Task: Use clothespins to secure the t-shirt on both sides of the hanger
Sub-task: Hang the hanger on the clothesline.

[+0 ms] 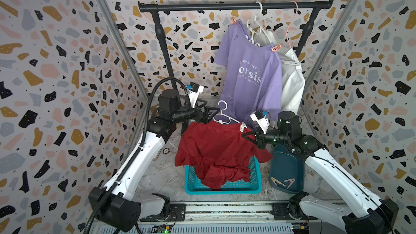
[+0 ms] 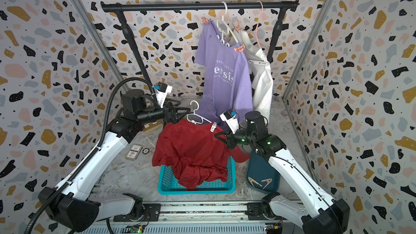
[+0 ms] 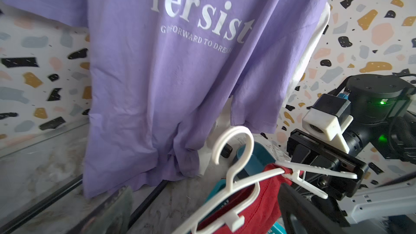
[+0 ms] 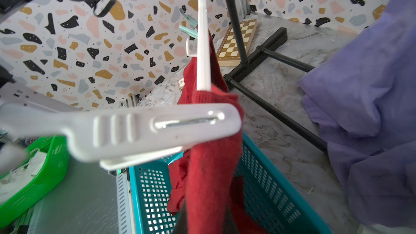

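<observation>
The red t-shirt hangs from a white hanger and trails into the teal basket. A white clothespin is clipped over the cloth at the hanger's right end, large in the right wrist view. A mint green clothespin sits at the hanger's far left end. My right gripper is shut on the red t-shirt just below the white clothespin. My left gripper stands open near the hanger's hook, its dark finger beside the hanger bar.
Behind stands a black rack with a purple t-shirt and a white garment pinned on hangers. A dark blue bin at the right holds two tan clothespins. A chessboard lies at the back left.
</observation>
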`<state>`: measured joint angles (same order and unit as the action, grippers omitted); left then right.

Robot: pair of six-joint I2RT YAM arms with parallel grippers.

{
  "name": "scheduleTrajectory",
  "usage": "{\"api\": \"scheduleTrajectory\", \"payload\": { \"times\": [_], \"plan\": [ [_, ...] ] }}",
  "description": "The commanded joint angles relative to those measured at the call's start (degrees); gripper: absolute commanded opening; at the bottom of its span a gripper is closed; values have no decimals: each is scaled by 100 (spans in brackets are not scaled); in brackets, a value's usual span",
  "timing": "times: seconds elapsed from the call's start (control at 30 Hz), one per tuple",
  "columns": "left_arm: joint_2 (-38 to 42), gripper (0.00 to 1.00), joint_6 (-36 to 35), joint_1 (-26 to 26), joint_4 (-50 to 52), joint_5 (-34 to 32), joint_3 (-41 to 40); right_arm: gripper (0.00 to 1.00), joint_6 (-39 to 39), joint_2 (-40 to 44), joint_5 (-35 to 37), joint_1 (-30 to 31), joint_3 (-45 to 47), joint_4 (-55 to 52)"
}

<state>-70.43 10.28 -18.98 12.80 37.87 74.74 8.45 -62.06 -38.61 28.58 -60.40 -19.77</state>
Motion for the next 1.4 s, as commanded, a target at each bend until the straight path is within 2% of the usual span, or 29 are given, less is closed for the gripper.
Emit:
{"api": "scheduleTrajectory", "payload": {
  "times": [0.0, 0.2, 0.37, 0.5, 0.7, 1.1, 1.27, 1.37],
  "plan": [
    [443, 99, 98, -16, -172, -596, -170, 0, 291, -79, 521, 16, -456, 96],
    [1022, 99, 326, -16, -59, -1055, -532, 0, 554, -447, 802, 54, -1078, 71],
    [1454, 99, 534, -16, -199, -1153, -1158, 0, 769, -694, 1366, 200, -1775, -115],
    [1715, 99, 571, -18, -181, -1384, -1537, 0, 942, -901, 1544, 235, -2396, -231],
    [1773, 99, 578, -9, 41, -1205, -1778, 0, 1128, -1310, 1765, 264, -3464, -433],
    [1788, 99, 911, -13, -407, -866, -2169, 0, 1413, -2041, 2445, 435, -5324, -322],
    [1726, 99, 919, -36, -613, -534, -2236, 0, 1403, -2178, 2620, 461, -5616, 101],
    [1697, 99, 906, -57, -620, -561, -2255, 0, 1410, -2246, 2723, 466, -5754, 309]
  ]
}}
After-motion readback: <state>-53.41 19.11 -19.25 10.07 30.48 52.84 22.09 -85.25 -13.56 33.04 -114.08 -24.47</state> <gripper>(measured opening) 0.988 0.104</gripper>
